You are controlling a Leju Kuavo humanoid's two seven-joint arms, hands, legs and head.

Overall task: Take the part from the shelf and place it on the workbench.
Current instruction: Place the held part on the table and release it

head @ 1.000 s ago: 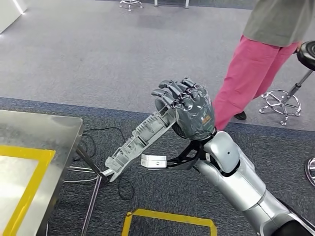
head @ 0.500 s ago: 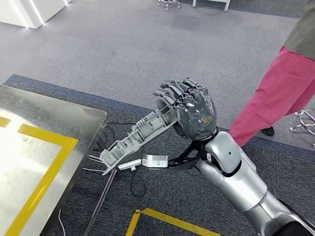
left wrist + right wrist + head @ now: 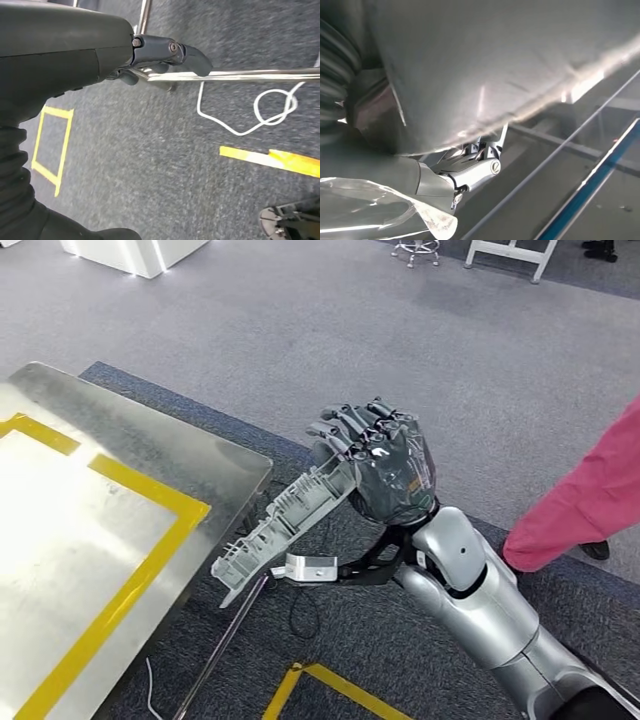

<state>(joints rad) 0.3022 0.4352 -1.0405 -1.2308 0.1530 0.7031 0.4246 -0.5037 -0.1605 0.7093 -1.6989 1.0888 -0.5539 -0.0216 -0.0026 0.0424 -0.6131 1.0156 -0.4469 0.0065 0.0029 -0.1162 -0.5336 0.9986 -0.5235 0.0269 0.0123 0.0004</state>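
In the head view my right hand grips one end of a long grey ribbed plastic part. The part slants down and to the left, and its free end hangs in the air just off the near corner of the steel workbench. A yellow tape frame marks the bench top. In the right wrist view the part lies close across the picture, with my right hand beneath it. In the left wrist view my left hand hangs over the carpet, a dark finger stretched out and nothing in it.
A person in pink trousers stands at the right, close behind my right arm. Dark cables lie on the carpet under the bench corner, beside its slanted leg. A yellow tape square marks the floor near me. A white cable loops on the carpet.
The whole picture has shifted: the camera has turned towards the workbench, which now takes up more of the left. The person has slid to the right edge. My right hand still holds the part.
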